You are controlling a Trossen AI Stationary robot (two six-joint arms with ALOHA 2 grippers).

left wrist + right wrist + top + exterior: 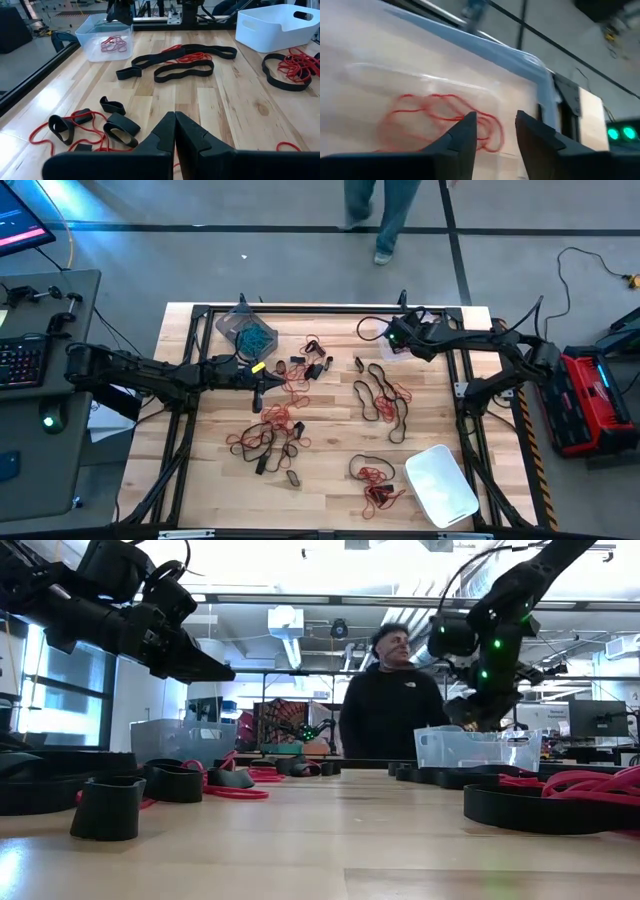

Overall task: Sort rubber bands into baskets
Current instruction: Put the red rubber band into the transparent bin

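Red and black rubber bands lie loose on the wooden table in clumps (270,435), (382,395), (372,480). A grey basket (232,320) at the far left holds teal bands (256,338). A clear basket (95,37) at the far right holds red bands (445,117). A white basket (440,485) stands near the front right. My right gripper (495,132) hangs open above the clear basket, with nothing between its fingers. My left gripper (175,127) is shut and hovers over the table's left middle (262,388), holding nothing.
A dark metal frame (330,308) runs around the table top. A person (390,705) stands beyond the far edge. Bare wood (330,500) lies at the front middle. A keyboard and desk (30,350) sit off to the left.
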